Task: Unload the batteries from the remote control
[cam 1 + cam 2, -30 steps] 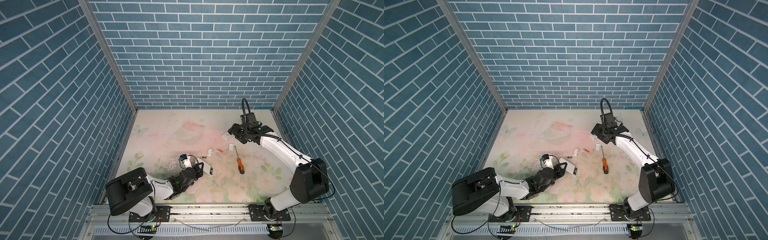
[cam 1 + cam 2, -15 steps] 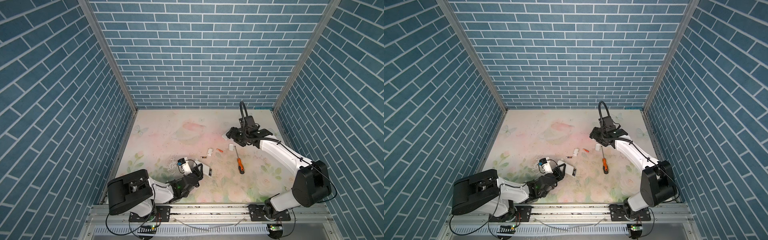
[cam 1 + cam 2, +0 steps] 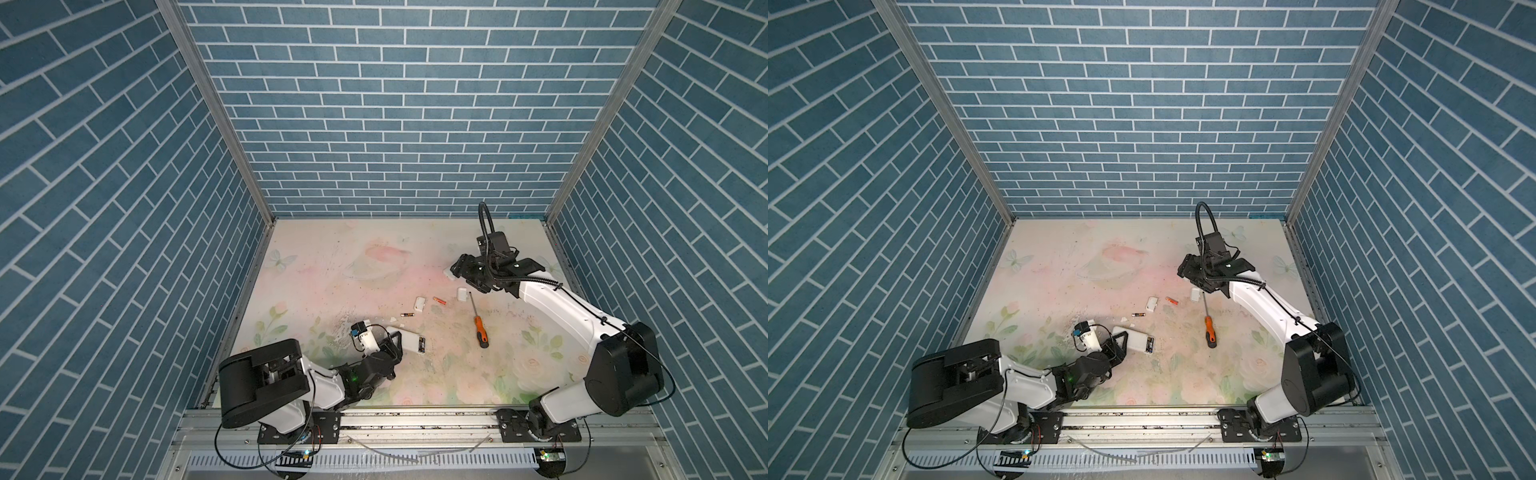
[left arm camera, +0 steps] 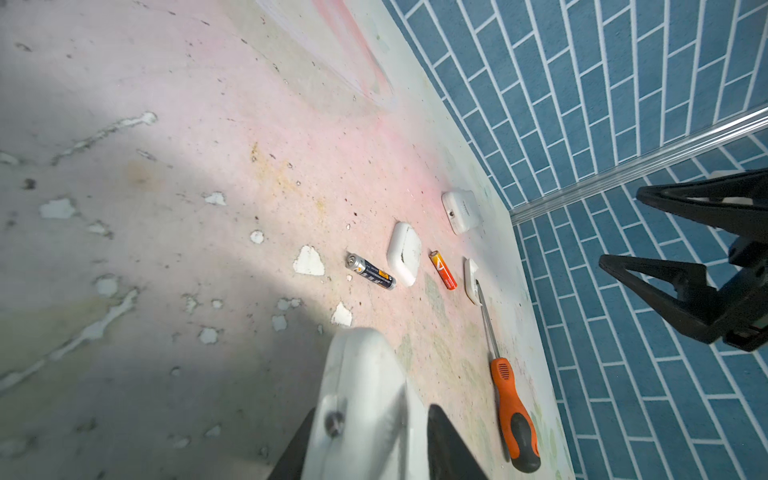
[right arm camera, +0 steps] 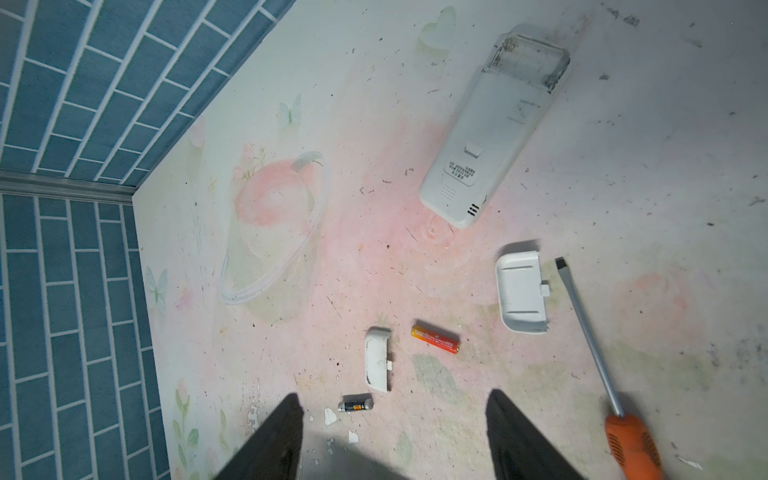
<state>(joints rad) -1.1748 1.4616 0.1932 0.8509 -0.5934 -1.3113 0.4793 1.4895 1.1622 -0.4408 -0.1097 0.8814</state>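
Observation:
A white remote control (image 3: 409, 338) lies near the front, with a dark open end (image 3: 1148, 345). My left gripper (image 4: 374, 409) straddles its other end with its fingers parted; the remote (image 4: 365, 386) is blurred while the table is sharp. A second white remote (image 5: 494, 124) lies further back with a bare, clear compartment (image 5: 528, 58). Two batteries lie loose on the table: a black one (image 5: 355, 404) (image 3: 408, 315) and an orange one (image 5: 435, 338) (image 3: 439, 300). My right gripper (image 5: 392, 392) (image 3: 465, 276) hovers open above them, holding nothing.
Two small white covers (image 5: 377, 359) (image 5: 521, 293) lie beside the batteries. An orange-and-black screwdriver (image 3: 480, 328) (image 4: 513, 411) lies to their right. Blue brick walls close in the floral table (image 3: 332, 266) on three sides.
My left gripper's fingers have spread on the remote, and the left arm has drawn back a little toward the front edge. The right gripper has shifted slightly and stays open.

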